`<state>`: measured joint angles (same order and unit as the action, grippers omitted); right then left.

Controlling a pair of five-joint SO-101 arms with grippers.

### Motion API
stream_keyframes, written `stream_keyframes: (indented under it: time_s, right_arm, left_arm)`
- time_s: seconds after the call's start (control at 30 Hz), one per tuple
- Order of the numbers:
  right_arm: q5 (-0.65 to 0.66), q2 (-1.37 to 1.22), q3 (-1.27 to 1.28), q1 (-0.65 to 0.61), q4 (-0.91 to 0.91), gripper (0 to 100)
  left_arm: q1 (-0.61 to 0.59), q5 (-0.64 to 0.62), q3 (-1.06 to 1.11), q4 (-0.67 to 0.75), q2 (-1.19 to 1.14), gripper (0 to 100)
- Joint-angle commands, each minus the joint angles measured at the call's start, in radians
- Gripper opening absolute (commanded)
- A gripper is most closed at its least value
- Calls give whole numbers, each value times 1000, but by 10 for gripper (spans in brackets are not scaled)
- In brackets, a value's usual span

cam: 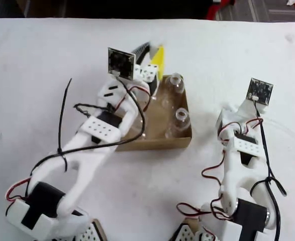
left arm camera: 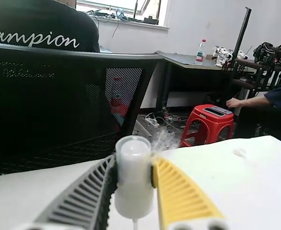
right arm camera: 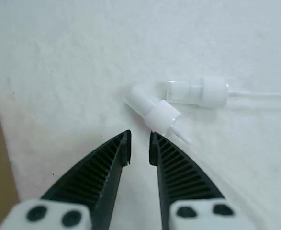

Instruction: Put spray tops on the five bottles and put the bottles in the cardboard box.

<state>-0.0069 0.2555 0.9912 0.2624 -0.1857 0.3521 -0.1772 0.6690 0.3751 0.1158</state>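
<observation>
The left arm stretches forward, its tool (left arm camera: 132,165) level and clamped on a spray top (left arm camera: 133,191). The right arm is folded, its tool (right arm camera: 139,141) pointing down at the surface (right arm camera: 59,57), fingers slightly parted.

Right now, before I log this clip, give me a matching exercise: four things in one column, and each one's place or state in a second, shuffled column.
Things:
1. left pincer
2. right pincer
3. clear bottles
4. loose spray tops

Places or states:
A. lying on the white table
B. inside the cardboard box
C. shut on a spray top
D. empty, just above the table beside the loose tops

Pairs: 1-C, 2-D, 3-B, 4-A.
</observation>
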Motion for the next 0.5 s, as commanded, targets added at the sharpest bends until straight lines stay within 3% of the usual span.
stream_keyframes:
  time_s: [0.0, 0.17, 0.47]
  right_arm:
    - [6, 2, -34, 5, 24, 52]
    - [6, 2, -34, 5, 24, 52]
    - [6, 2, -34, 5, 24, 52]
  left_arm:
    - [-35, 12, -58, 18, 2, 23]
    - [-24, 103, -18, 26, 2, 23]
    - [-22, 103, -9, 18, -8, 23]
